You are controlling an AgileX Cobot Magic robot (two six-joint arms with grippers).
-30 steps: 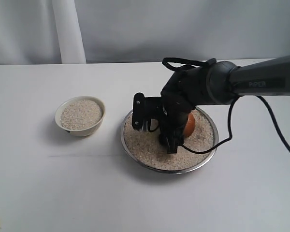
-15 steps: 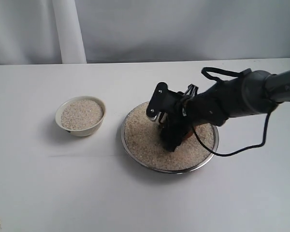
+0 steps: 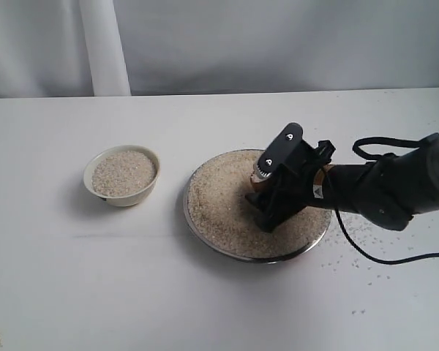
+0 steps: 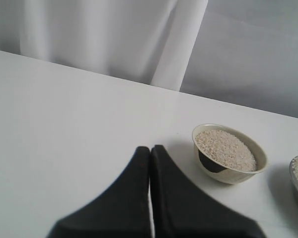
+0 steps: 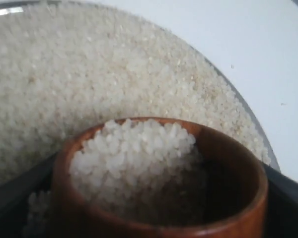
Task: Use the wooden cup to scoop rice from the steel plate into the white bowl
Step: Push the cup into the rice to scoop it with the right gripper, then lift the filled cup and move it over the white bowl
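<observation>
The steel plate (image 3: 202,232) lies mid-table, covered with rice (image 3: 219,205). Low over its right half, my right gripper (image 3: 267,208) is shut on the wooden cup (image 5: 238,188) and hides most of it in the exterior view. The right wrist view shows the cup tilted and partly filled with rice (image 5: 134,153), right above the rice in the plate (image 5: 89,74). A dark finger (image 5: 15,186) lies along each side of the cup. The white bowl (image 3: 90,183), heaped with rice (image 3: 123,172), stands left of the plate. Short of the bowl (image 4: 238,173), my left gripper (image 4: 150,148) hangs shut and empty.
Loose grains (image 3: 351,248) are scattered on the white table right of the plate. The right arm's black cable (image 3: 395,259) loops over the table there. A pale curtain (image 3: 102,44) hangs behind the table's far edge.
My right gripper has risen a little and swung right, dragging the cup through the rice across the plate. Grains now lie spilled on the table to the plate's right.
</observation>
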